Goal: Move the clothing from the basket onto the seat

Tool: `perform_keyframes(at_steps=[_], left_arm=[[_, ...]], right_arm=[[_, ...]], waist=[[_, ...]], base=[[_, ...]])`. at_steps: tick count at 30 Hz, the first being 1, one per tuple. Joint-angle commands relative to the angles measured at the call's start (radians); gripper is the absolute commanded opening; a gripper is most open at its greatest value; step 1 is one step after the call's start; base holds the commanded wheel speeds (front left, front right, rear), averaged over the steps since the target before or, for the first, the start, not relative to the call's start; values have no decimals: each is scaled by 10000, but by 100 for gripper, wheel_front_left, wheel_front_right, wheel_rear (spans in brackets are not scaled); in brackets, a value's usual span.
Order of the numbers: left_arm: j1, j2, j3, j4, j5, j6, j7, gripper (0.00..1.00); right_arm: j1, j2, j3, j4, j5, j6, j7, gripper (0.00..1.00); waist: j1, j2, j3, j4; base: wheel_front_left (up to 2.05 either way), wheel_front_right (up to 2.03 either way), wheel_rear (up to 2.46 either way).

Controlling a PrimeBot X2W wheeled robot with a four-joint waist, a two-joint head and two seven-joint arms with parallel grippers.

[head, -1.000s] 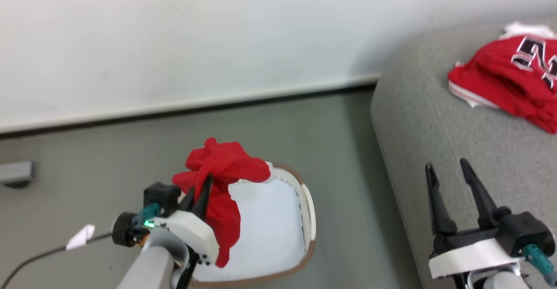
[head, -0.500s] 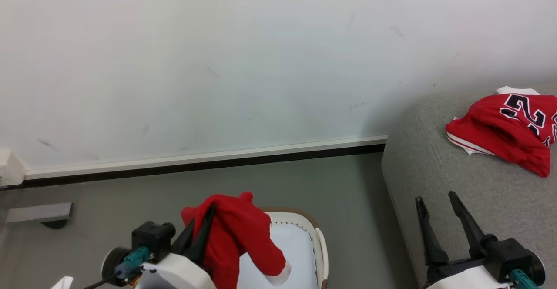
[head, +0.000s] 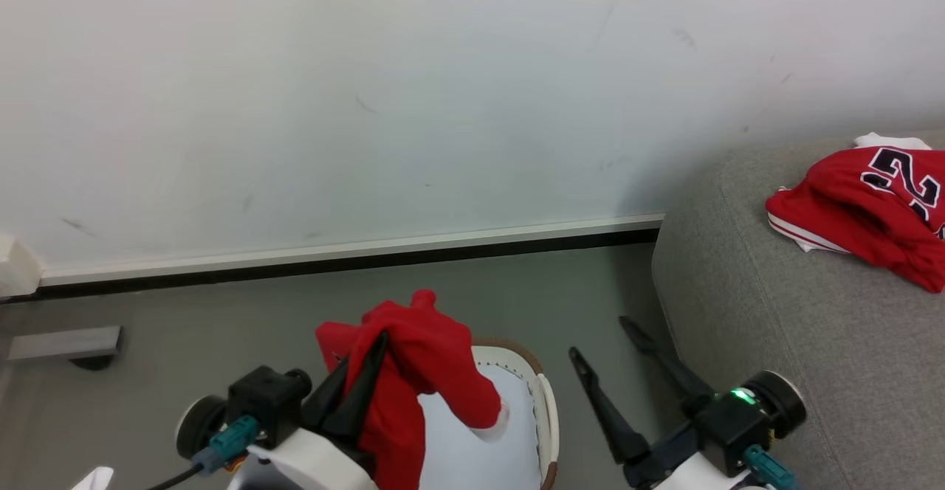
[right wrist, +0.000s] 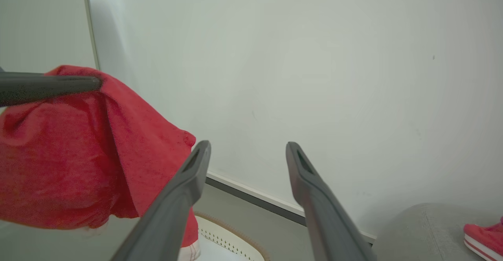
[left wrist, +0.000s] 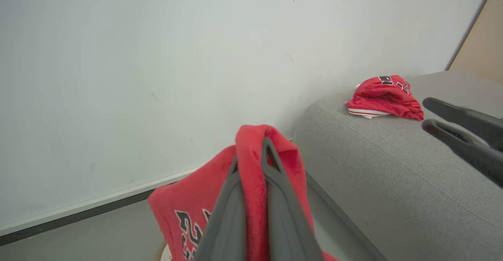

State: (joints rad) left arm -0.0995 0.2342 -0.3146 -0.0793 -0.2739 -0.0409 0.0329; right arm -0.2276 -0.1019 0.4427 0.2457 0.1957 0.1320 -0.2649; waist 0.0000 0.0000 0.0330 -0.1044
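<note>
Plain white wall and grey floor behind everything, so this one's easy to read. Your left gripper is pinched tight on a fold of the red garment. The garment hangs clear above the basket, draped over the fingers with a tail dangling toward the white lining. Grabbing a bunched fold near the top is probably why it comes up as one lump instead of trailing.

Your right gripper is spread wide with nothing in it, moving in toward the held garment over the floor between basket and seat. I'd guess it's coming in to grip the garment too. The other jersey lies toward the seat's far side, so there's cushion nearer you for this one.
</note>
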Motion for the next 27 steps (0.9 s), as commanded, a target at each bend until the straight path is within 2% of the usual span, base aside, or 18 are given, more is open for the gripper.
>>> perform_keyframes(at_steps=[1,7,13,27], left_arm=[[-95,67,-36,-84,7,-21,11,0],[-388,-54,-532,-291,126,-221,185,0],[-629,-139,-1190,-339,157,-476,341,0],[-881,44,-2620,-688,-358,-810,467,0]], right_arm=[[-198,-117,262,33,172,-26,8,100],[-1341,-660,2472,10,824,-26,10,100],[-2153,-978,3910,309,1354,-26,10,100],[-2768,-1089,4874,1374,1868,-26,10,100]], waist=[[0,0,31,-6],[0,0,39,4],[0,0,-31,102],[0,0,-124,270]], base=[[0,0,0],[0,0,0],[0,0,0],[0,0,0]])
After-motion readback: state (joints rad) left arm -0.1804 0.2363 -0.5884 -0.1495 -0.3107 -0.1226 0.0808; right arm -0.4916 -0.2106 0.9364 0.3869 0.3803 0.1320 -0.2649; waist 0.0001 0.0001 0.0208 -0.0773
